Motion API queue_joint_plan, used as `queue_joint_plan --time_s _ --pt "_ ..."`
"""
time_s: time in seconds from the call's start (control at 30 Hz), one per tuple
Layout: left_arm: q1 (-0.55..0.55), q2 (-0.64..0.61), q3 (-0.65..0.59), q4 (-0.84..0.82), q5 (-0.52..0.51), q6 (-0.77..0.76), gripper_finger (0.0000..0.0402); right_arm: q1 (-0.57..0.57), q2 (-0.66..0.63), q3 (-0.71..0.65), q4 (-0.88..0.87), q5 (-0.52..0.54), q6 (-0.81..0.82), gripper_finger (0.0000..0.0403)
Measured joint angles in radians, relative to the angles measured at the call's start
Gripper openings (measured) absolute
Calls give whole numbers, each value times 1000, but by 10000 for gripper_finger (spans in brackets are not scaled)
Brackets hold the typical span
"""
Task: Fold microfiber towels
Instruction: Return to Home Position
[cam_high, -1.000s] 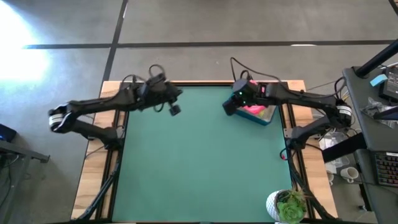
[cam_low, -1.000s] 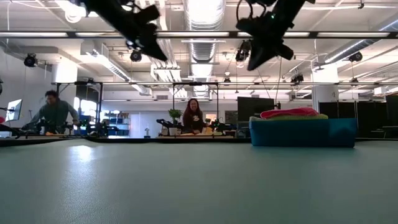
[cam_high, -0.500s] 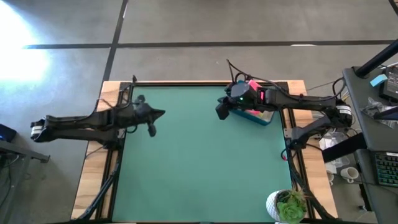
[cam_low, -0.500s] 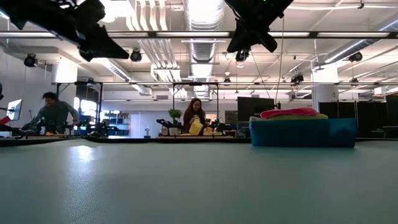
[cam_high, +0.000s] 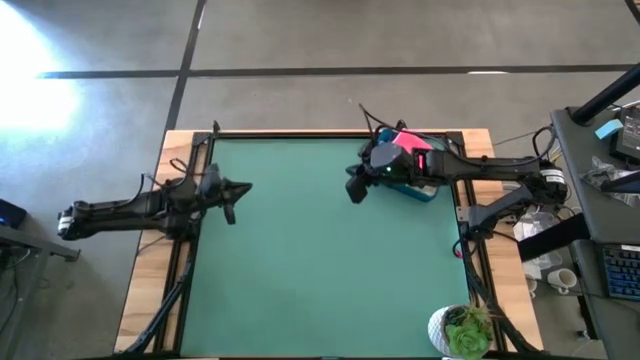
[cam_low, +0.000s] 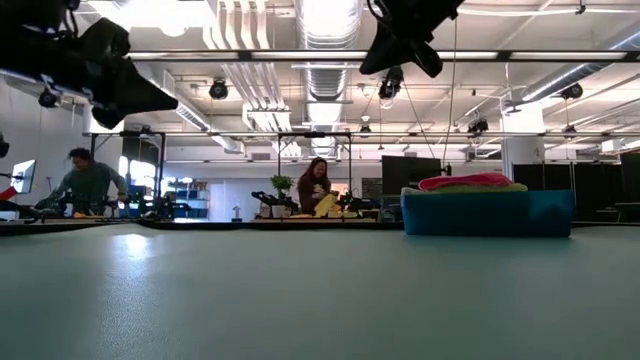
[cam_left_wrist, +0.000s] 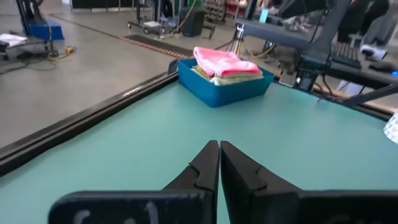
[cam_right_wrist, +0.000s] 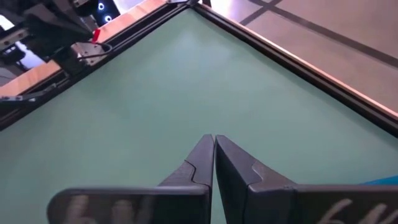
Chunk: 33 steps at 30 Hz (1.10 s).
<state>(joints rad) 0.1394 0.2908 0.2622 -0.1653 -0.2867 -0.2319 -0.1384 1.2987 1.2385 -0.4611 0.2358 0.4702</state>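
Observation:
The microfiber towels (cam_left_wrist: 225, 64) lie folded and stacked in a blue bin (cam_left_wrist: 217, 87) at the table's far right, a hot pink one on top and greenish ones under it; the stack also shows in the low view (cam_low: 468, 183). My left gripper (cam_high: 233, 192) hangs shut above the table's left edge, nothing between its fingers (cam_left_wrist: 219, 149). My right gripper (cam_high: 354, 190) hangs shut in the air just left of the bin, holding nothing (cam_right_wrist: 214, 142).
The green table mat (cam_high: 320, 260) lies bare between the arms. A potted plant (cam_high: 462, 330) stands at the near right corner. People work at benches in the room beyond the far edge (cam_low: 315, 190).
My left gripper has drawn back from the far middle toward the table's left edge, sinking and rolling as it went. My right gripper has swung a little leftward and toward the near side, away from the bin, tipping more level. The towels stay in the bin.

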Motion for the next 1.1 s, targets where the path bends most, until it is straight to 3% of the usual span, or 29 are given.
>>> queue_joint_plan --time_s 0.23,0.4,0.63,0.83,0.93,1.1 --pt "0 -167 -100 5 9 -70 0 8 0 0 -19 0 -13 8" --pt "0 -271 -171 4 13 -105 0 7 -12 0 -135 0 -13 8" --pt "0 -222 -228 156 16 -106 0 7 -89 -4 -208 0 -63 9" --pt "0 -157 -232 177 14 -103 0 7 -196 -37 -200 0 -120 9" --pt "0 -131 -232 183 14 -103 0 7 -264 -114 -141 -1 -122 9" --pt "0 -125 -232 187 14 -102 0 7 -402 -349 121 -31 -116 9"
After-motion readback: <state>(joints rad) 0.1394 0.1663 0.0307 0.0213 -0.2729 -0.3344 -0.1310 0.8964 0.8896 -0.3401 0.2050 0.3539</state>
